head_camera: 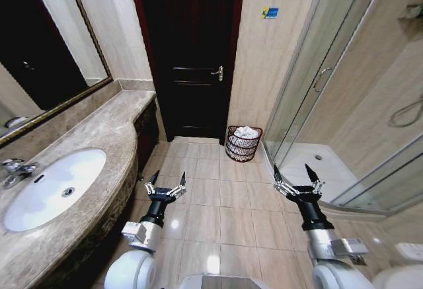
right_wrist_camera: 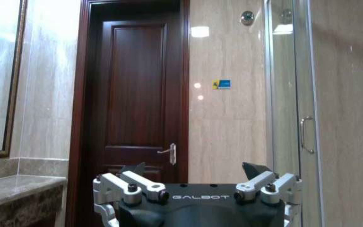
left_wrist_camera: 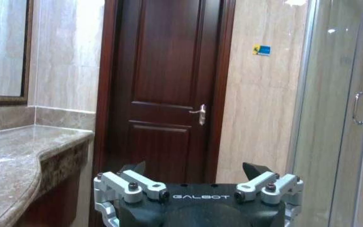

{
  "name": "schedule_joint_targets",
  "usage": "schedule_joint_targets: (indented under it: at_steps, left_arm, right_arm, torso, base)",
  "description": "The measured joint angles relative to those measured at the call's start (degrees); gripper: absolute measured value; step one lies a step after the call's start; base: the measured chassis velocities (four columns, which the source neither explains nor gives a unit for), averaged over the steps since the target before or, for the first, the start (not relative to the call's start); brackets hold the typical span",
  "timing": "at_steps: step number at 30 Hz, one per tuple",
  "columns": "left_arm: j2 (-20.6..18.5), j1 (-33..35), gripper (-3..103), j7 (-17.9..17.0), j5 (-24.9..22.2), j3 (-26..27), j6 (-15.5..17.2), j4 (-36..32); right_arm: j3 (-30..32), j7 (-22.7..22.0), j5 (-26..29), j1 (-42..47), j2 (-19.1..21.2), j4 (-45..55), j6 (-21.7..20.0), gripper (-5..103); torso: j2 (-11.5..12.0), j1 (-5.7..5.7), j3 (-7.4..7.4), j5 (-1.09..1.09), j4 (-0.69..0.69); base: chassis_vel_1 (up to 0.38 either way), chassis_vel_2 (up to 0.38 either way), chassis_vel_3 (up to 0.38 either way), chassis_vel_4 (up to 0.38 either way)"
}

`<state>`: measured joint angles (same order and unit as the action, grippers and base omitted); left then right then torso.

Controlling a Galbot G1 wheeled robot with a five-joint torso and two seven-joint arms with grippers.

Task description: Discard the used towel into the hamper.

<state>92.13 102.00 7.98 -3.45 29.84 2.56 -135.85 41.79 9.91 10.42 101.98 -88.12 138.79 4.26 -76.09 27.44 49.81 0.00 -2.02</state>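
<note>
The hamper [head_camera: 242,145], a small round dark wire basket, stands on the tiled floor against the far wall, right of the door. A white towel [head_camera: 246,132] lies bunched in its top. My left gripper [head_camera: 165,181] hangs open over the floor tiles near the counter, well short of the hamper and left of it. My right gripper [head_camera: 297,174] is open too, held over the floor near the shower threshold, to the right of the hamper. Nothing sits between the fingers of the left gripper [left_wrist_camera: 194,169] or the right gripper [right_wrist_camera: 194,169] in the wrist views.
A marble counter [head_camera: 99,130] with a white sink [head_camera: 53,186] and tap [head_camera: 13,170] runs along the left under a mirror [head_camera: 46,38]. A dark wooden door [head_camera: 188,51] is shut straight ahead. A glass shower enclosure [head_camera: 337,90] takes up the right side. Floor tiles [head_camera: 218,203] lie open between.
</note>
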Motion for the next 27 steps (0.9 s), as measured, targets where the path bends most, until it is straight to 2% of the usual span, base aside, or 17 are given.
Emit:
schedule_joint_targets:
  at_steps: [10, 27]
  left_arm:
    - [0.0, 0.0, 100, 0.0, 0.0, 0.0, 0.0, 0.0]
    - [0.0, 0.0, 100, 0.0, 0.0, 0.0, 0.0, 0.0]
  right_arm:
    - [0.0, 0.0, 0.0, 0.0, 0.0, 0.0, 0.0, 100]
    - [0.0, 0.0, 0.0, 0.0, 0.0, 0.0, 0.0, 100]
  torso:
    - [0.0, 0.08, 0.02, -0.02, 0.0]
    - [0.0, 0.0, 0.0, 0.0, 0.0]
  base:
    - [-0.097, 0.101, 0.1, -0.119]
    - [0.003, -0.002, -0.001, 0.003]
